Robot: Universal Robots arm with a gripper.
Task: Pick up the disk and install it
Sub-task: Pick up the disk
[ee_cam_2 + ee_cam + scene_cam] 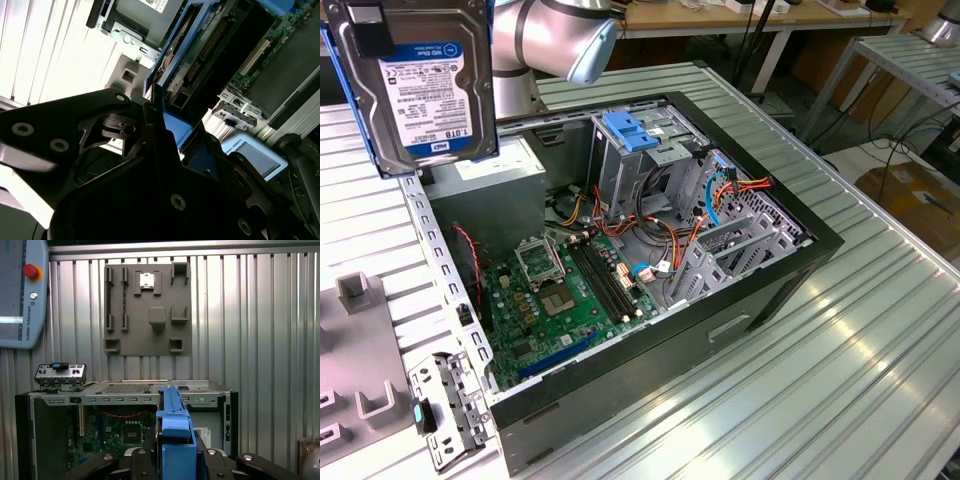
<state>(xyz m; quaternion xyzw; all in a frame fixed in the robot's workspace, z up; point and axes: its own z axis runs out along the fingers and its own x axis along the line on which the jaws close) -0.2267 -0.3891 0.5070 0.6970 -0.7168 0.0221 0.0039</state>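
Disk (420, 85), grey metal, white-and-blue label, blue side rails, aloft in the grasp of the gripper (175, 460).

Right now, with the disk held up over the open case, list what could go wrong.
1. The gripper clamps the disk by its flat faces. A slip could drop it into the open case, perhaps onto the motherboard.
2. Orange cables loop beside the drive cage, and the disk may snag them going in.
3. The cage looks tight, so a tilted disk could jam.
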